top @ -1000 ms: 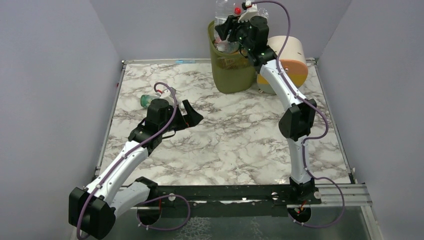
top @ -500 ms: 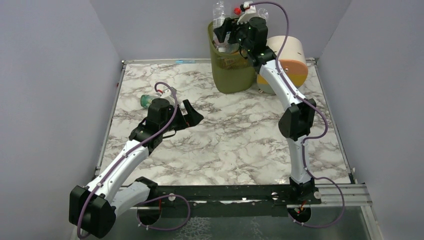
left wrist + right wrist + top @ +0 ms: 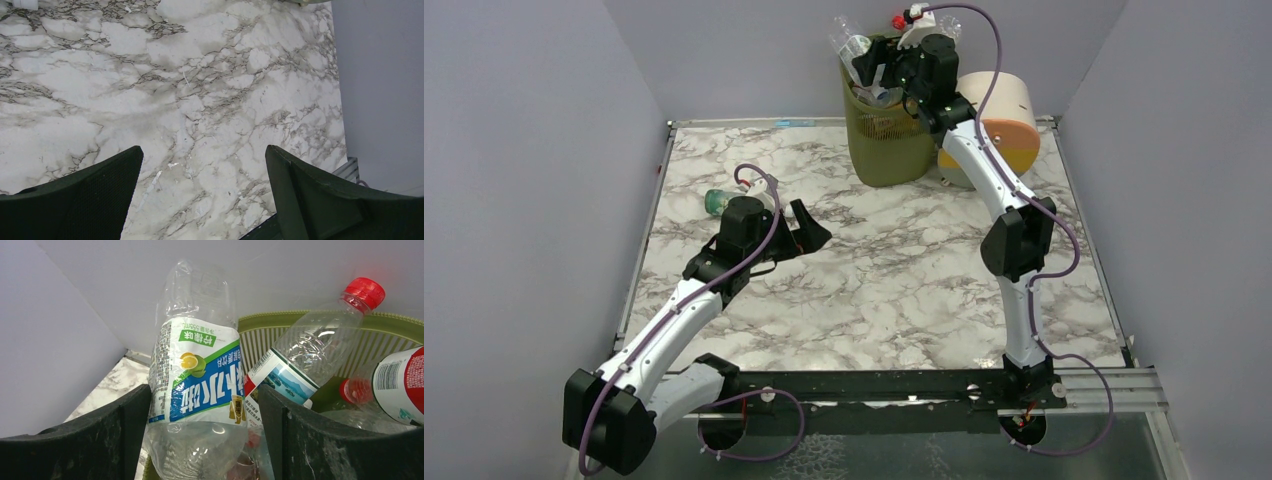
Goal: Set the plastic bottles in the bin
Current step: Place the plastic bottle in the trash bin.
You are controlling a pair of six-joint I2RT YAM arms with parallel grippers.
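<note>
Operator: Over the last second the right gripper (image 3: 202,405) is letting its jaws spread. The lemon-labelled bottle (image 3: 197,365), upright between them a second ago, is now leaning toward the table's left side above the bin (image 3: 886,150).

Trainee: Is it holding anything at this point?

Operator: I am judging not. The jaws are standing apart with the bottle loose between them, its base sitting over the bin's mouth. I am keeping the wrist high over the rim at the table's far edge so the bottle is falling inward rather than onto the table (image 3: 884,280).

Trainee: What is already inside?

Operator: A red-capped bottle (image 3: 310,345) is leaning against the far mesh wall, and another with a red label (image 3: 400,385) is lying beside it. The pile is reaching the rim, which is probably why the released bottle is tilting instead of dropping straight.

Trainee: And the other arm?

Operator: The left gripper (image 3: 202,170) is hovering with its jaws fully apart over bare marble, clamping nothing. I am parking it near the table's left edge because a white-capped bottle (image 3: 717,201) is lying just beyond it, which I am taking as the next pickup.

Trainee: Any risk?

Operator: The leaning bottle may be sliding off the pile and over the bin's left rim.
</note>
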